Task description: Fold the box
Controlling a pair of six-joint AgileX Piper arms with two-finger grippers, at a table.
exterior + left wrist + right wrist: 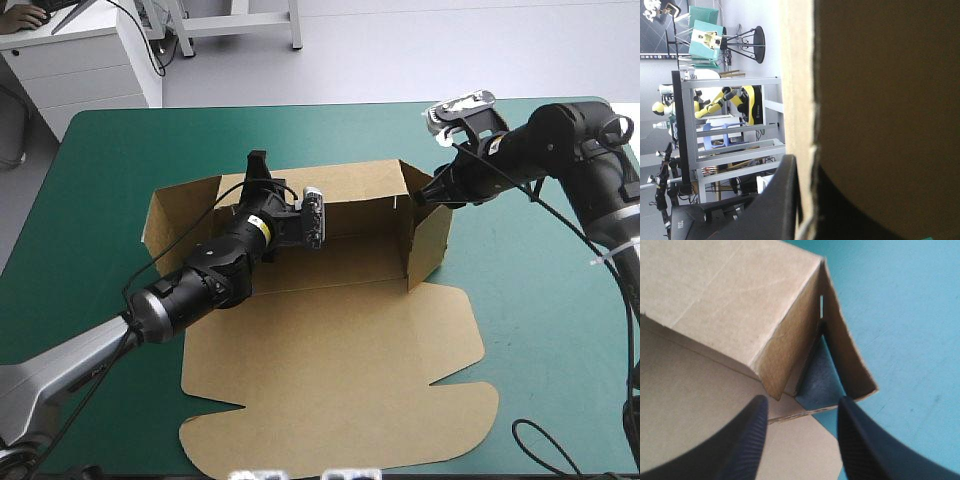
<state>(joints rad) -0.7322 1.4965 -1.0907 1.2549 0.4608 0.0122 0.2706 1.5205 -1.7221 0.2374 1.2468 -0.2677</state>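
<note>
The brown box (340, 370) lies mid-table with its far wall and right side wall raised and its lid flat toward the near edge. My left gripper (258, 166) reaches over the tray to the far wall's top edge. In the left wrist view the board (880, 100) stands between the two black fingers (782, 200), so the gripper is shut on it. My right gripper (423, 197) is at the far right corner, open. In the right wrist view its fingers (757, 440) straddle the corner where the side wall (845, 355) meets the far wall (715, 290).
The box's left side flap (170, 215) leans outward. The teal-green cover (540, 330) stretches wide to the right of the box. The lid's front edge lies close to the table's near edge. A white cabinet (90, 65) stands beyond the far left corner.
</note>
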